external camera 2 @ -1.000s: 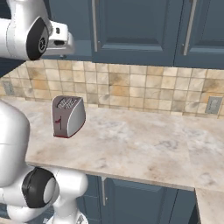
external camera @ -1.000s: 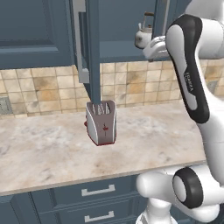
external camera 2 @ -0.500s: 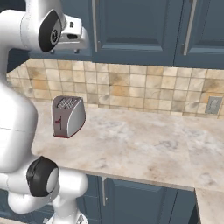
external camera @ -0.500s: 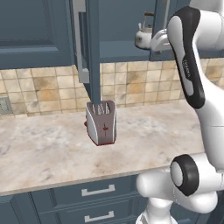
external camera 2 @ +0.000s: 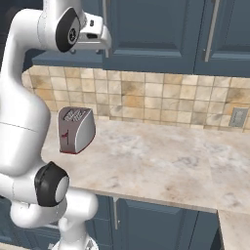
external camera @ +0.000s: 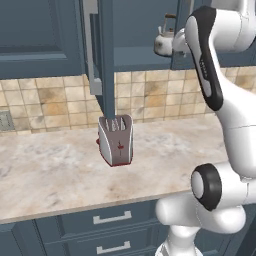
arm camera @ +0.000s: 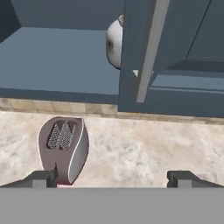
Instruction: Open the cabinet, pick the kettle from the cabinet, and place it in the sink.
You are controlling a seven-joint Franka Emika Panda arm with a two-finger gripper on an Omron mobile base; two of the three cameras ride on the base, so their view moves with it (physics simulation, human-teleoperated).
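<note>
The cabinet (external camera: 140, 30) stands with one door (external camera: 106, 60) swung out edge-on over the counter. On its shelf sits the small silver kettle (external camera: 164, 42), and the white hand is just to its right in the left base view. In the hand view the kettle (arm camera: 114, 41) is half hidden behind the closed door (arm camera: 131, 57) with its silver bar handle (arm camera: 148, 48). My gripper (arm camera: 113, 177) is open and holds nothing, and its fingertips (arm camera: 41, 178) stand wide apart. From the right base view the gripper (external camera 2: 104, 47) hangs in front of the cabinet fronts (external camera 2: 156, 29). The sink is out of view.
A silver toaster (external camera: 116, 140) with red marks stands on the marble counter (external camera: 50, 175) below the open door. Tiled backsplash runs behind it. Blue drawers (external camera: 110, 220) sit under the counter edge. A closed wall cabinet door (external camera 2: 224, 29) lies to the right.
The arm has swung upward and its elbow has risen. The hand has shifted a little toward the kettle. The fingers stay wide apart; kettle, door and toaster have not moved.
</note>
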